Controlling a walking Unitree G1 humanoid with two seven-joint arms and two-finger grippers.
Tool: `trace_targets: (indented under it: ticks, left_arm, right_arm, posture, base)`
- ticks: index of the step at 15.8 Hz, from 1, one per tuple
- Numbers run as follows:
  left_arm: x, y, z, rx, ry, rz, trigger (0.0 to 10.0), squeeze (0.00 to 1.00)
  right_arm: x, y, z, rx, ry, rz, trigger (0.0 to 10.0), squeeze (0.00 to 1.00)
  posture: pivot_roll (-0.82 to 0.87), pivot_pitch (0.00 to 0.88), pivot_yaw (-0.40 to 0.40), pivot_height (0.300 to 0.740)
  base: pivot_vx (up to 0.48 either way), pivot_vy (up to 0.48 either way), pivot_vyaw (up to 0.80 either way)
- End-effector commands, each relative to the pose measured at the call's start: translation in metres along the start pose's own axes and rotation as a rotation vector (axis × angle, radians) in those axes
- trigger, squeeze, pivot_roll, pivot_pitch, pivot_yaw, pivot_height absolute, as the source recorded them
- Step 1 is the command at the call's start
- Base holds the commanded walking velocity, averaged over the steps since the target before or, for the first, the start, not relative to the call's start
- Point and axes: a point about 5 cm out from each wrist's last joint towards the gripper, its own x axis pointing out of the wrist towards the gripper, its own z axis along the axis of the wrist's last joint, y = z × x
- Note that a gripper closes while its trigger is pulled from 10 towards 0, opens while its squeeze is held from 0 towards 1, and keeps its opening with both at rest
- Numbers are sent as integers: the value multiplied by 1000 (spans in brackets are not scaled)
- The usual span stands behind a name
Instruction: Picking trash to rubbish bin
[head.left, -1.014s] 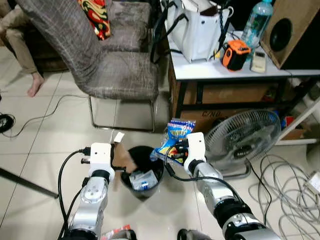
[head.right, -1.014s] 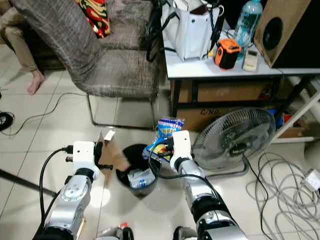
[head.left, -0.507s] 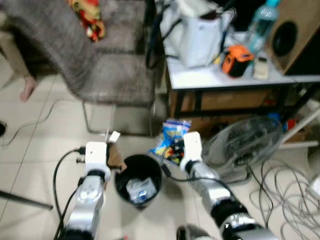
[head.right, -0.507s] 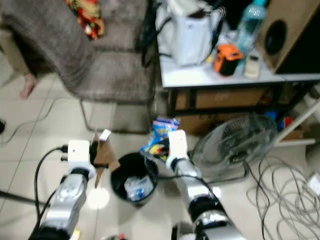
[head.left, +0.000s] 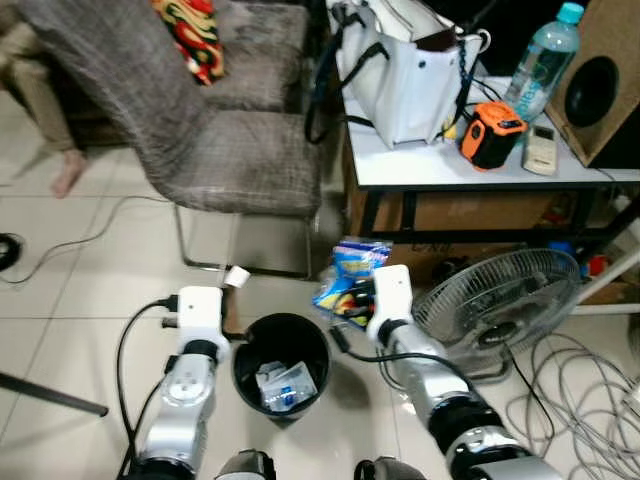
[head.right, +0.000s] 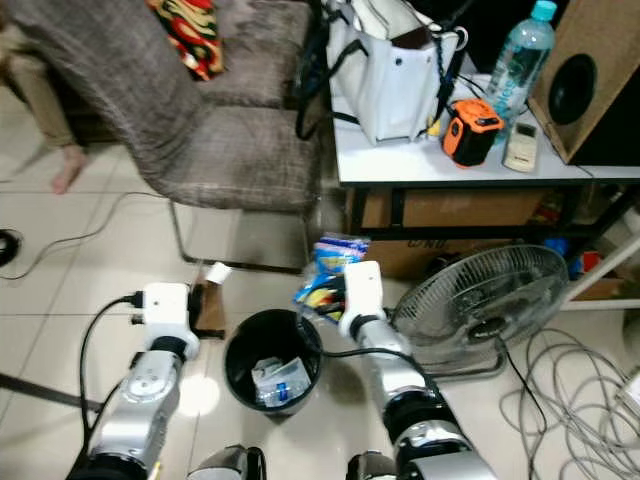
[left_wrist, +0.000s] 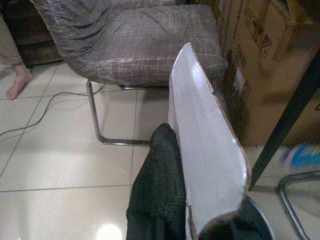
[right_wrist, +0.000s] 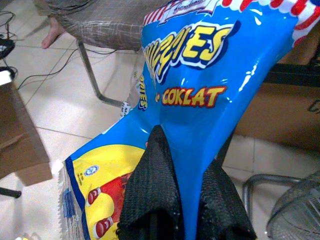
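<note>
While both pieces of trash hang beside the rubbish bin (head.left: 281, 362), neither has gone in: the blue snack bag (head.left: 347, 281) sits at the bin's two o'clock, outside the rim, and the cardboard piece (head.right: 209, 304) at its ten o'clock, also off to the side. A second ago the cardboard was tipped over the bin's opening and the bag overlapped the rim; now both have drawn back, though the head camera has also shifted, so part of that is the view. My reading is that the drop has been postponed and both arms must come back over the opening. The right gripper (right_wrist: 170, 185) has its jaws pinched shut on the bag; the left gripper (left_wrist: 200, 200) has its jaws closed on the cardboard's edge. Crumpled wrappers (head.left: 284, 384) already lie inside. At three o'clock stands a floor fan (head.left: 497, 299), with the chair (head.left: 230, 150) at twelve.
</note>
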Motion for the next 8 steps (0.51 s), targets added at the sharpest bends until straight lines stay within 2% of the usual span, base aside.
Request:
trace_targets:
  ticks: [1,2,5,8]
  left_arm:
    - [-2,1,-8,12,38,7,10000,0]
    - [-2,0,-11,13,58,5,10000,0]
    - [-4,-6,-33,9,202,-30,10000,0]
    - [-8,-20,-45,27,259,-117,10000,0]
  right_arm:
    - [-2,1,-6,10,24,4,0,0]
    - [-2,2,-7,8,30,12,0,0]
    - [-3,-1,-12,-9,71,18,0,0]
    - [-8,-5,-18,-10,80,13,0,0]
  posture:
    - [-65,161,1,740]
    - [-66,163,2,740]
    - [-71,182,6,740]
    - [-95,218,18,740]
  base:
    - [0,0,0]
    - [0,0,0]
    - [0,0,0]
    - [0,0,0]
